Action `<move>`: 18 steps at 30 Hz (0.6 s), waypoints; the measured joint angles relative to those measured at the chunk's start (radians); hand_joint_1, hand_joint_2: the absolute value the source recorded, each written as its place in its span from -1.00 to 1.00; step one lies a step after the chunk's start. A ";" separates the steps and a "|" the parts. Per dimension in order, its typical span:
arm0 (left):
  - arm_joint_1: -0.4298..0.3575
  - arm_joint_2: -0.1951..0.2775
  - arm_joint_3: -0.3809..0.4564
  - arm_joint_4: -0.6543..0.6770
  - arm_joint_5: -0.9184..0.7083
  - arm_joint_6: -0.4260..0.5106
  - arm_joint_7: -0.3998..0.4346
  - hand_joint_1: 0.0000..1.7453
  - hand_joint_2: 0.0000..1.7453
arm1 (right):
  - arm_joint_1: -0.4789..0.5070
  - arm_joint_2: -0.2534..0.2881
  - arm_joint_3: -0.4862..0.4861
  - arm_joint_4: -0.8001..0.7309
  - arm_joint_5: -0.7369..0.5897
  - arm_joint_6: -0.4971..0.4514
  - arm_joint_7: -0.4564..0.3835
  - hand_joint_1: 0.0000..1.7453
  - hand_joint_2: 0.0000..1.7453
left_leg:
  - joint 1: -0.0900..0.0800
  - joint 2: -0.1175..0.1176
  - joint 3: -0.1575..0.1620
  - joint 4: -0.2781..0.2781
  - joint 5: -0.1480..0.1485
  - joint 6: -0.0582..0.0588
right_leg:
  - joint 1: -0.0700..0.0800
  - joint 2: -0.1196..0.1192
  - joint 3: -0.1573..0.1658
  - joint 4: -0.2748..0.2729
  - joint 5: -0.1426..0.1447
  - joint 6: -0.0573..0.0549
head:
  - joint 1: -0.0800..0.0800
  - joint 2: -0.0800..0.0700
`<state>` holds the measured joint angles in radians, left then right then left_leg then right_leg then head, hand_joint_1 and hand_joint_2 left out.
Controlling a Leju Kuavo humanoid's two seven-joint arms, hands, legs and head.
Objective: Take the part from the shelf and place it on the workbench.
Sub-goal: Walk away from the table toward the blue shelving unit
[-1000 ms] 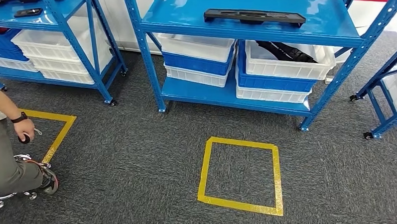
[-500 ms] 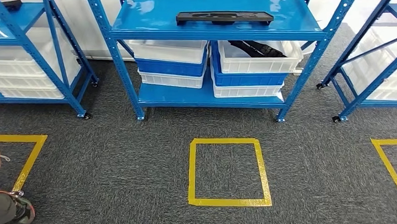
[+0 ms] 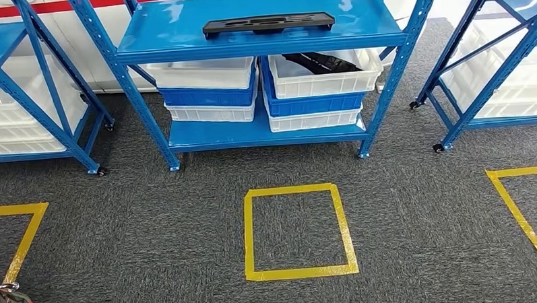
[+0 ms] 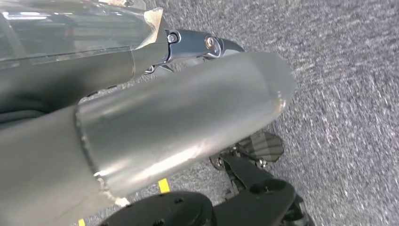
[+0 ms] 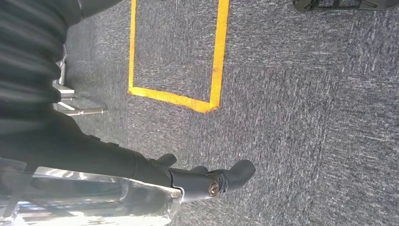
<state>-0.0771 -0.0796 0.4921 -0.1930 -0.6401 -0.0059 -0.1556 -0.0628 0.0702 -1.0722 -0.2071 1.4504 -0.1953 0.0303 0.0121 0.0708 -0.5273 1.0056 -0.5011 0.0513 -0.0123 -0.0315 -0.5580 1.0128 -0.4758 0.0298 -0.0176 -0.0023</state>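
The part [image 3: 268,23] is a long, flat, black moulded piece with shallow recesses along its length; it lies flat on the top board of the middle blue shelf [image 3: 181,43], lengthwise along the board and nearer its front edge, with nothing resting on it. Judged from its shape, it is rigid plastic, light for its length and not fragile; the recessed face probably offers little friction, though the surface finish is too small to read from the head view. A long stiff part will tip if taken at one end; the recommended hold is at or close to the middle, across the narrow width, with fingers over the far edge and thumb at the near edge; a two-handed hold near both ends is the alternative.

Below the top board, white and blue bins [image 3: 203,93] are stacked on the lower board; one white bin [image 3: 324,72] holds dark items that cannot be identified. Further blue racks stand to either side; a yellow tape square [image 3: 297,233] marks the grey carpet in front of the shelf.

The left hand [image 4: 197,44] hangs beside the body above the carpet; its fingers are largely hidden behind the arm casing, so whether it is spread or closed cannot be determined. The right hand [image 5: 207,181] hangs likewise; its dark fingers are loosely curled and hold nothing.
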 joint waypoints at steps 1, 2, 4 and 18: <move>0.000 0.000 0.001 0.000 -0.002 0.003 0.001 -1.00 -1.00 | 0.000 0.000 0.000 0.000 0.000 0.000 0.001 -1.00 1.00 | 0.000 0.000 0.001 -0.002 0.001 -0.002 | 0.000 0.000 0.000 0.000 0.000 -0.001 | 0.000 0.000; 0.000 0.000 0.002 0.000 -0.003 0.006 0.002 -1.00 -1.00 | 0.000 0.000 0.000 0.000 0.000 0.001 0.002 -1.00 1.00 | 0.000 0.000 0.002 -0.004 0.002 -0.004 | 0.000 0.000 0.000 0.000 -0.001 -0.001 | 0.000 0.000; 0.000 0.001 0.004 0.000 -0.006 0.012 0.002 -1.00 -1.00 | 0.000 0.000 0.000 0.000 0.001 0.005 0.004 -1.00 1.00 | 0.000 0.000 0.002 -0.006 0.003 -0.010 | 0.001 0.000 0.000 0.000 -0.001 -0.002 | 0.000 0.000; -0.005 0.002 0.007 -0.001 -0.018 0.040 -0.013 -1.00 -1.00 | -0.001 -0.005 0.001 0.000 0.005 0.010 0.001 -1.00 1.00 | 0.015 -0.005 0.042 -0.078 0.036 -0.005 | -0.007 0.021 -0.075 0.159 -0.068 0.002 | 0.003 0.000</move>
<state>-0.0825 -0.0781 0.4994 -0.1940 -0.6584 0.0343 -0.1686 -0.0636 0.0648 -1.0712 -0.2075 1.4553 -0.1857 0.0317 0.0272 0.0655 -0.4850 0.9277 -0.4649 0.0465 -0.0189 -0.0109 -0.6327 1.1715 -0.5441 0.0316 -0.0145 -0.0023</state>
